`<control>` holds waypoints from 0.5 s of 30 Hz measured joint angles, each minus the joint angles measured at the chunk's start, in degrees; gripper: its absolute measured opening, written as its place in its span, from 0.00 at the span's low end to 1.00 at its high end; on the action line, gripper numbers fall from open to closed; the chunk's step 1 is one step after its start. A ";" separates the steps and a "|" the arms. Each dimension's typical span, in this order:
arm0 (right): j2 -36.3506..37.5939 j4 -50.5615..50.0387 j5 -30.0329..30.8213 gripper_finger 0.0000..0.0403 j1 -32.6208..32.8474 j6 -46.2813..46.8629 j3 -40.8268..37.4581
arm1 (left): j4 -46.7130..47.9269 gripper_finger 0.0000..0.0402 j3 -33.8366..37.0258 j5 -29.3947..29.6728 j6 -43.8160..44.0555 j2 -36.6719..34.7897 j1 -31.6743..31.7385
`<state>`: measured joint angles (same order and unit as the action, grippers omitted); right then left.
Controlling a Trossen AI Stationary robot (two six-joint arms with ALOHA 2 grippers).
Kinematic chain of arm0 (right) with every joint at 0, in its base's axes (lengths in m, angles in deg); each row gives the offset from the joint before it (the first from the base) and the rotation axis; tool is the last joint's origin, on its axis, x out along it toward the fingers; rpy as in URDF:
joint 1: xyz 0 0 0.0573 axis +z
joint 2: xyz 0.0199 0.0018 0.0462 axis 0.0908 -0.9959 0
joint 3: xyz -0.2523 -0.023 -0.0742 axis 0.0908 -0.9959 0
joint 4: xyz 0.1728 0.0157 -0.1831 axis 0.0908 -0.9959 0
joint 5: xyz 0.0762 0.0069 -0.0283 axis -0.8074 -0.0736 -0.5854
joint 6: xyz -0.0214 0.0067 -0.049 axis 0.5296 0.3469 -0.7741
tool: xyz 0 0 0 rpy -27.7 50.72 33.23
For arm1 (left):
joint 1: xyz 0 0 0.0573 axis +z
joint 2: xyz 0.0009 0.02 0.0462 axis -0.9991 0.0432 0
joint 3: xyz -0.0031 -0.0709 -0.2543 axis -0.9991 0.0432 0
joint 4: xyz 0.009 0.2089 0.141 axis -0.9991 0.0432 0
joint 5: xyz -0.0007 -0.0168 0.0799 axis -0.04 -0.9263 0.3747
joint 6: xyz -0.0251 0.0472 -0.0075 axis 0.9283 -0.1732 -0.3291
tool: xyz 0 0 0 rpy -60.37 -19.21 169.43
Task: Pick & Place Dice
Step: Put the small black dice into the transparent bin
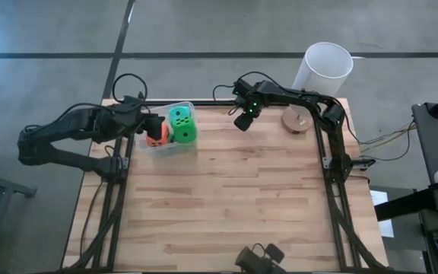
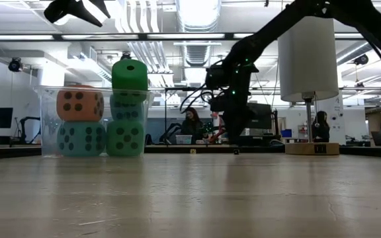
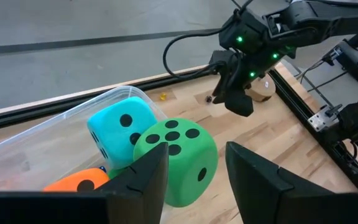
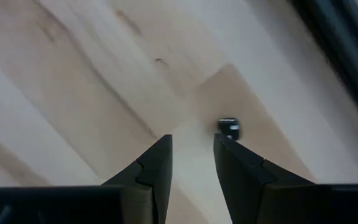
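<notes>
Several soft dice sit stacked in a clear tub [image 1: 152,144] at the far left of the table. A bright green die [image 3: 178,158] lies on top, next to a teal die [image 3: 120,130] and an orange die [image 3: 82,182]. In the low view the top green die [image 2: 129,74] rises above the tub's rim. My left gripper [image 3: 196,152] hangs open over the tub, touching nothing. My right gripper [image 4: 192,140] points down near the table's far edge, open by a narrow gap. Just past its fingertips a tiny dark object [image 4: 229,127] lies on the wood.
A tall white cylinder [image 1: 324,68] on a round wooden base [image 1: 297,120] stands at the far right, close to my right arm. A tiny yellow bit [image 3: 163,96] lies near the far edge by the tub. Bare wood fills the table's middle and near side.
</notes>
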<state>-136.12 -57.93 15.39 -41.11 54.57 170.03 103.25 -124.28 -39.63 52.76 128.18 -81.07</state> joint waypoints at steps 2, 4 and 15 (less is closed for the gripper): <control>0.00 -0.23 1.41 0.31 -0.04 -0.47 -0.14 | 0.00 0.41 0.00 0.00 0.00 0.00 0.00; 0.00 -0.34 2.76 0.33 -0.11 -0.90 -0.18 | 0.00 0.41 0.00 0.00 0.00 0.00 0.00; -3.68 0.81 3.61 0.41 -1.80 -1.54 -0.12 | 0.02 0.42 0.04 0.00 0.00 0.00 0.00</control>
<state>-139.80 -57.12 19.00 -42.91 53.02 169.92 103.27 -124.23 -39.63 52.76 128.18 -81.07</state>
